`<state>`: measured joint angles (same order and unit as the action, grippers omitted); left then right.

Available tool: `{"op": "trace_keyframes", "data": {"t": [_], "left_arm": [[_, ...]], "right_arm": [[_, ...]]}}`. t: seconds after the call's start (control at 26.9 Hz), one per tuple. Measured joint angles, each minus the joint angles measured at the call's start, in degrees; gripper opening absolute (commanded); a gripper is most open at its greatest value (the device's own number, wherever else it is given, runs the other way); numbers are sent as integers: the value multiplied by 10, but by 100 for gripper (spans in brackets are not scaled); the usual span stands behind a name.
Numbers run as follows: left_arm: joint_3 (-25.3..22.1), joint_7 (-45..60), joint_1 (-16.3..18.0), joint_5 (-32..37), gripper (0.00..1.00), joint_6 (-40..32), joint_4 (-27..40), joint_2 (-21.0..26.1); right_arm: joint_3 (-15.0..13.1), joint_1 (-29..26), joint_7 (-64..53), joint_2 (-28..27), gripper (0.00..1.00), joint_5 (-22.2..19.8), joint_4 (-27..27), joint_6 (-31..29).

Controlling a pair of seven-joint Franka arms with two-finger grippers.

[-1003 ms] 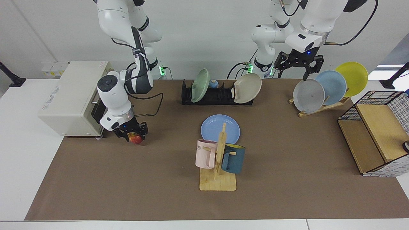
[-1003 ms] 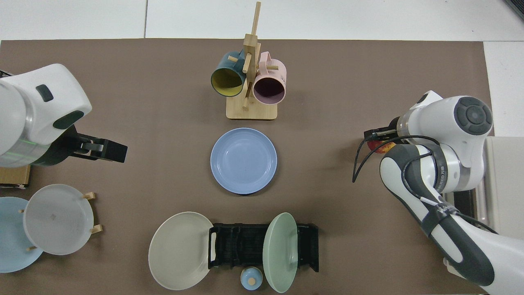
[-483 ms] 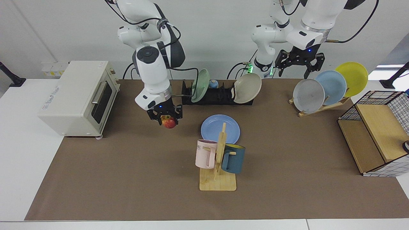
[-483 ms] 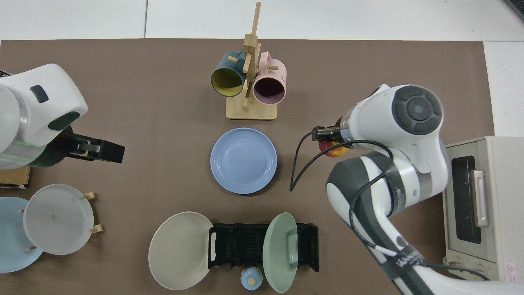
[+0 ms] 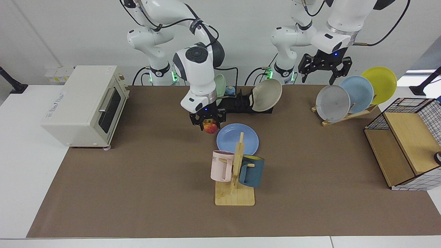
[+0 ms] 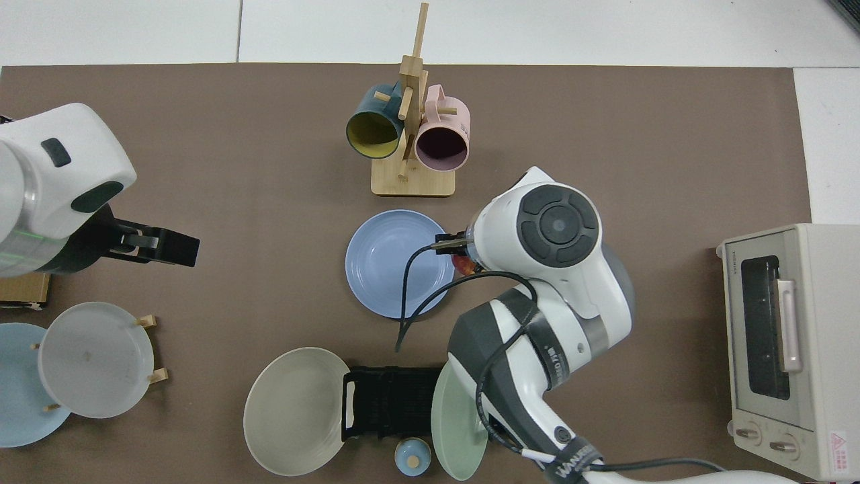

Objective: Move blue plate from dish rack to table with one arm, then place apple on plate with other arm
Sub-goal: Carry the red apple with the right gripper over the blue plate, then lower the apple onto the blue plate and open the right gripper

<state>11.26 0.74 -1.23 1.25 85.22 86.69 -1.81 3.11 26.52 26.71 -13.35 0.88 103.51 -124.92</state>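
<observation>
Blue plate (image 5: 237, 138): we see it flat on the brown mat of the table (image 5: 137, 193), face up, round so no long axis, between dish rack (image 5: 234, 103) and mug tree (image 5: 236, 168)
Apple (image 5: 210, 127): off the mat, just beside the plate's rim; stem direction we cannot tell
Right gripper (image 5: 207, 122): pointing down; fingers pinching the apple
Left gripper (image 5: 325, 70): waiting high by the wooden plate stand (image 5: 348, 115); fingers spread
Writing: pink mug (image 5: 220, 165) reads "ME"; toaster oven (image 6: 786, 336) label too small to read
</observation>
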Motion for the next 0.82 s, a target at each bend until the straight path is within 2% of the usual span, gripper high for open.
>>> {"op": "trace_keyframes", "data": {"t": [0.37, 0.67, 0.82], "left_arm": [[0, 0, 0, 0, 100, -1, 0, -1], [0, 0, 0, 0, 100, -1, 0, -2], [0, 0, 0, 0, 100, -1, 0, -2]], "right_arm": [[-1, 61, 39, -62, 0, -1, -25, -54], [-2, 75, 51, -102, 0, -11, -33, -109], [-2, 81, 51, -126, 0, -13, -51, -117]]}}
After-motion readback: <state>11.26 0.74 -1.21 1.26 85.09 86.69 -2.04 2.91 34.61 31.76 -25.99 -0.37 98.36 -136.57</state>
